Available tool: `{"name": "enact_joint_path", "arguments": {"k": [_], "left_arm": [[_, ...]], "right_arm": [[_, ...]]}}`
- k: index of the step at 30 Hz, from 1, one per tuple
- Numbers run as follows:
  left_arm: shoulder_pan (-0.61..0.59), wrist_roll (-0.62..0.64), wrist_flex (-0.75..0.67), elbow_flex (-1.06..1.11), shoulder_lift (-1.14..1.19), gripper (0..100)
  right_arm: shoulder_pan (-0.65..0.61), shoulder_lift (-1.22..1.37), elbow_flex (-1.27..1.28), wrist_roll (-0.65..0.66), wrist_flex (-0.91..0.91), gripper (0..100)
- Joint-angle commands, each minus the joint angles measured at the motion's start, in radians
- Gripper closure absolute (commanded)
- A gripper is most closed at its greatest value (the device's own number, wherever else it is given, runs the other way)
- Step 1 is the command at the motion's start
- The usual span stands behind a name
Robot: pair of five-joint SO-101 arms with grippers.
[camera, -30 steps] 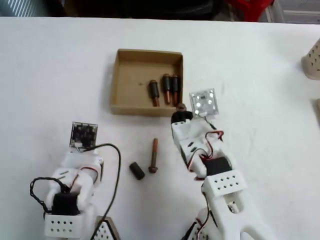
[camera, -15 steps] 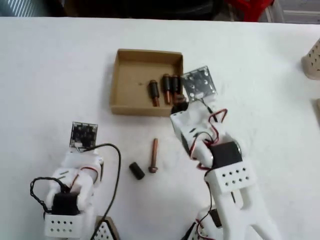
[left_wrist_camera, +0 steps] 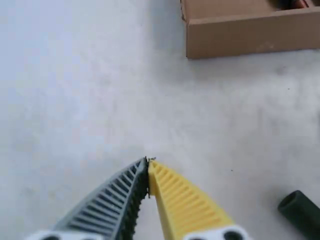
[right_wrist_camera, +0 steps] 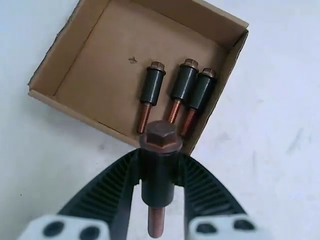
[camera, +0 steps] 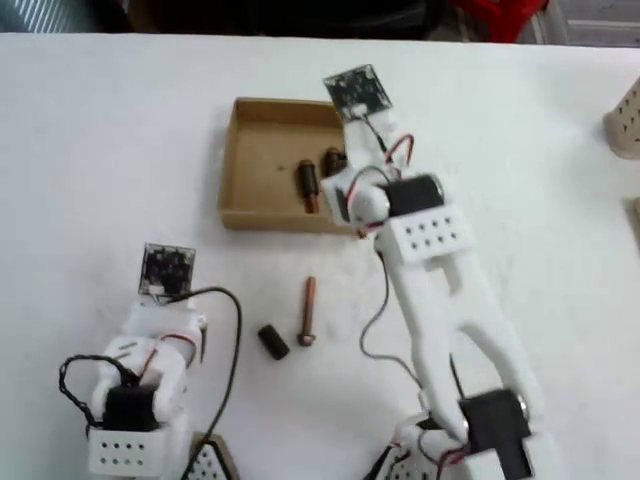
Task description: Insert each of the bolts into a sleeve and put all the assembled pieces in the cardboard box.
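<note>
Cardboard box sits on the tabletop, with a bare bolt and loose sleeve nearby. Left wrist view: my left end effector is clenched on nothing. Right wrist view: my right end effector grips a sleeved bolt — three assembled pieces lie inside the box.

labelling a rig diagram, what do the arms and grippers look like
Both arms are white plastic with black servos. The left arm has a black cable; the left gripper has one grey and one yellow ribbed finger. The right arm carries red wires; the right gripper has black ribbed fingers.
</note>
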Motion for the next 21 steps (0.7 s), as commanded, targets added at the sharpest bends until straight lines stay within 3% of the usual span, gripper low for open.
{"name": "enact_joint_path", "arguments": {"k": [1, 21], "left_arm": [[-0.008, -0.006, 0.002, -0.002, -0.016, 98], [-0.008, -0.006, -0.002, -0.002, -0.016, 98]], "right_arm": [[-0.007, 0.113, -0.180, 0.009, -0.001, 97.7], [-0.005, 0.823, -0.786, 0.009, -0.035, 97.7]]}}
